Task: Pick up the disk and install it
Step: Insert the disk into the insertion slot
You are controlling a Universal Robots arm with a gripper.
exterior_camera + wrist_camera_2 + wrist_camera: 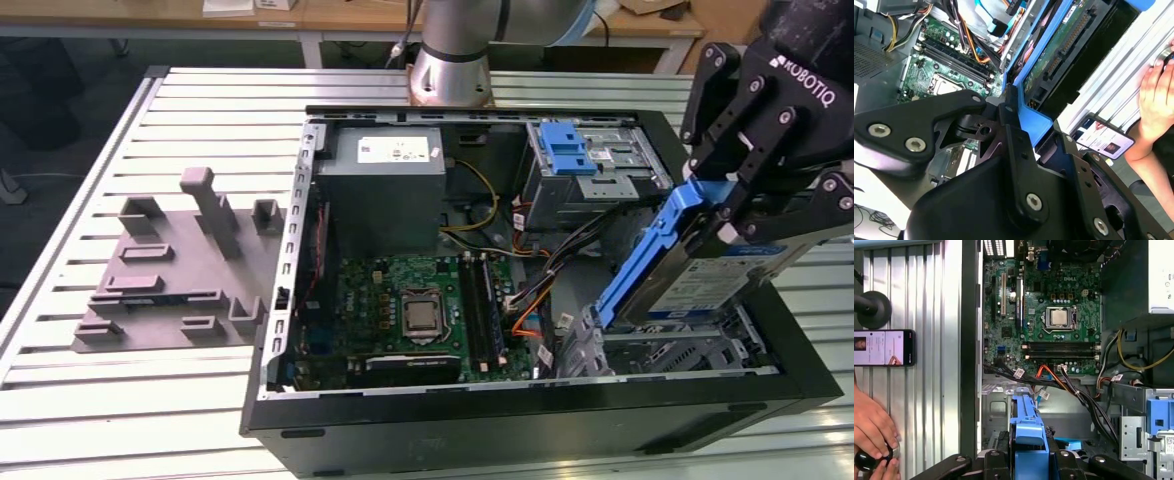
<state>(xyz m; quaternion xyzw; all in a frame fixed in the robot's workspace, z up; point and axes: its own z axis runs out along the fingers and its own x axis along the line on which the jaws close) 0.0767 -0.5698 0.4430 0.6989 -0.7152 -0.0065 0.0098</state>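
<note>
Silver hard drive in blue plastic frame (694, 275) clamped tilted in the black claw (747, 195) over the open black computer case (534, 410), green motherboard (1046, 315) seen in first wrist view, phone (884, 347) and a hand (871, 427) on the slatted bench (929, 365), grey fixture (174, 270) spotted in exterior view

The disk (701, 275) is silver metal with a white-and-blue label, sitting in a bright blue plastic frame. The end effector (747, 195) on it is matte black with little silver screw heads. The computer case (534, 420) is black outside, and the motherboard (407, 310) is dark green with black slots and a shiny silver chip in the middle. Wires are a mix of orange, yellow and black. The power supply box (387, 185) is plain grey with a small white sticker. The surface (120, 400) is pale silver with ribbed slats, and the fixture block (174, 270) on it is flat dull grey.
</note>
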